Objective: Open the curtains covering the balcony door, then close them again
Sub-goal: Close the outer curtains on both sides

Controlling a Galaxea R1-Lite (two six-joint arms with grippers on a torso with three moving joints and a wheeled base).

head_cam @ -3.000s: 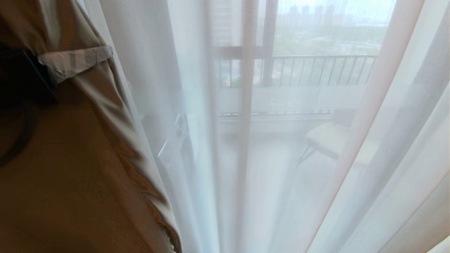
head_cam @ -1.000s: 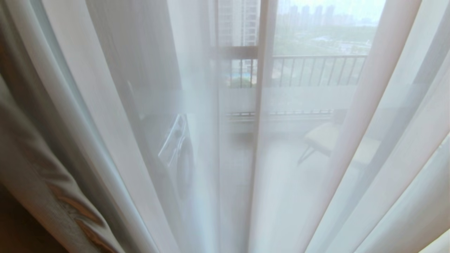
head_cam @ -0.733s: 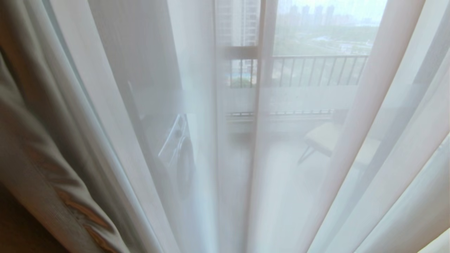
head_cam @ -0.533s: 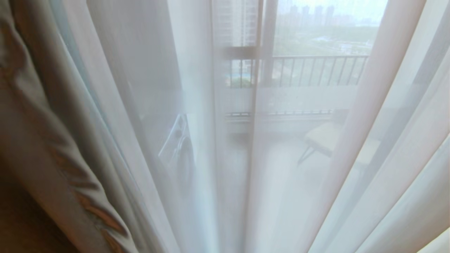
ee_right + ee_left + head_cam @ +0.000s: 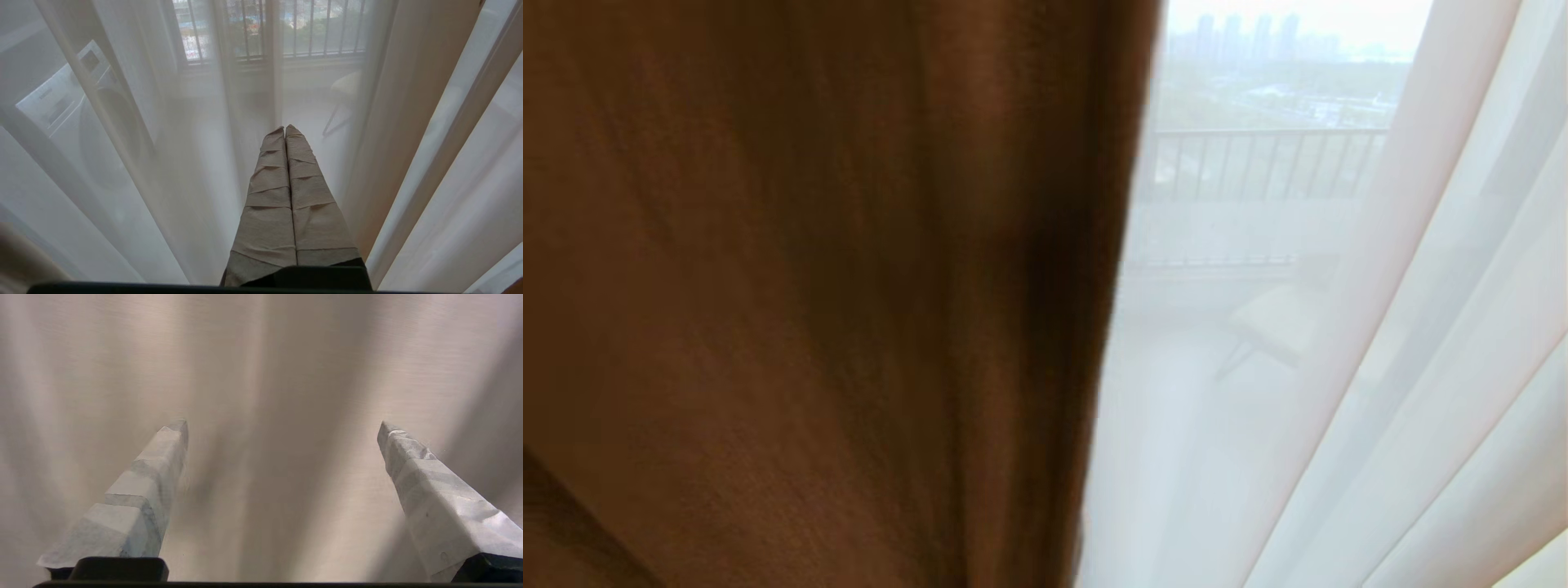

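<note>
This looks like a home high up in a tall building. Long brown cloth curtains (image 5: pixel 809 286) and thin white see-through curtains (image 5: pixel 1421 367) hang in front. Behind them are a white washing machine (image 5: pixel 69 106), a small pale chair (image 5: pixel 1278 322), dark balcony railing bars (image 5: pixel 1258 163) and faraway city towers (image 5: pixel 1241 33).
</note>
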